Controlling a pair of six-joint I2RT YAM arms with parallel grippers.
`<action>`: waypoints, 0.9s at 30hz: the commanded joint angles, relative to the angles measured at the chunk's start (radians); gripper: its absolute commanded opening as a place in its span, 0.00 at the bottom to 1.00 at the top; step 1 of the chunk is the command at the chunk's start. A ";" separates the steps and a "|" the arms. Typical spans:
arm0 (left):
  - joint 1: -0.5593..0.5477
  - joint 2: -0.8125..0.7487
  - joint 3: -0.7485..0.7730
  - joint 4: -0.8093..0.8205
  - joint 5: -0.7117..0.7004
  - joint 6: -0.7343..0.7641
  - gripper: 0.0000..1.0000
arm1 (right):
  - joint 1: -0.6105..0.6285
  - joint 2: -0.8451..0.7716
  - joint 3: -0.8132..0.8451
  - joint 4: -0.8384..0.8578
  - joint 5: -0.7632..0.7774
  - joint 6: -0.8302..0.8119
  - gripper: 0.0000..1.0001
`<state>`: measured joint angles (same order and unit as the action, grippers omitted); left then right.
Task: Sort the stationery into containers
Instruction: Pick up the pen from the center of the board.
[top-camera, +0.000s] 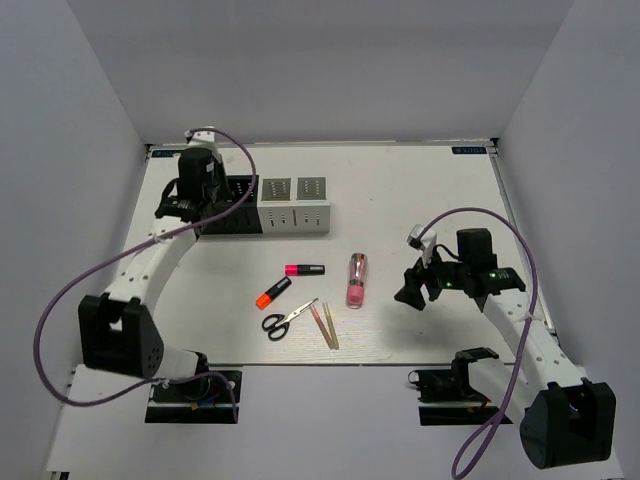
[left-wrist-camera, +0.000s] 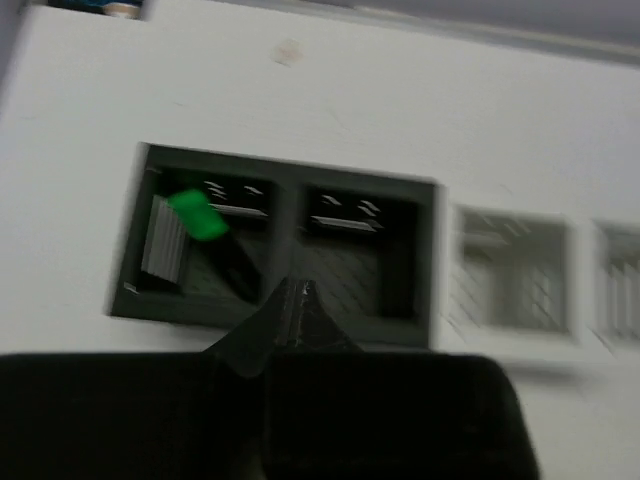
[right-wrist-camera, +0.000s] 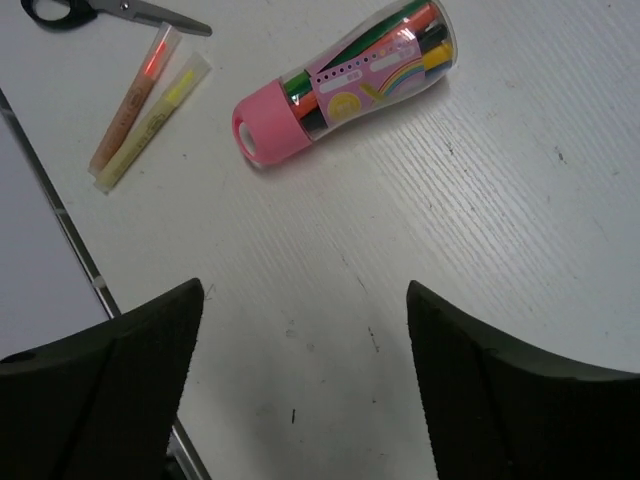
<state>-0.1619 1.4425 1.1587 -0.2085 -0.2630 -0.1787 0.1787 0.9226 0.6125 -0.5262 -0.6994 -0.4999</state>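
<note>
The black container (left-wrist-camera: 290, 182) holds a green-capped marker (left-wrist-camera: 197, 215) in its left compartment. My left gripper (left-wrist-camera: 293, 290) hangs above that container (top-camera: 243, 190), shut with nothing between its fingers. The light grey container (top-camera: 295, 205) stands right beside it. On the table lie a pink-capped marker (top-camera: 304, 270), an orange-capped marker (top-camera: 272, 292), black-handled scissors (top-camera: 285, 320), two thin sticks (top-camera: 327, 325) and a pink tube (top-camera: 356, 279). My right gripper (right-wrist-camera: 305, 300) is open over bare table, to the right of the pink tube (right-wrist-camera: 340, 85) and apart from it. The sticks (right-wrist-camera: 150, 105) lie beyond.
The table's near edge with its metal strip (right-wrist-camera: 70, 240) runs close by the right gripper. White walls close the table in at the back and both sides. Purple cables loop off both arms (top-camera: 60, 300).
</note>
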 joint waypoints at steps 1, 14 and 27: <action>-0.102 -0.155 0.004 -0.250 0.329 0.018 0.08 | 0.002 0.018 0.046 0.014 0.018 0.075 0.91; -0.590 -0.101 -0.232 -0.493 0.381 0.202 0.37 | 0.024 0.208 0.190 -0.180 -0.114 -0.034 0.72; -0.585 0.114 -0.198 -0.427 0.209 0.225 0.64 | 0.025 0.190 0.155 -0.144 -0.077 -0.026 0.72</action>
<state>-0.7544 1.5578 0.9318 -0.6762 -0.0093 0.0326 0.2016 1.1294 0.7689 -0.6815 -0.7723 -0.5262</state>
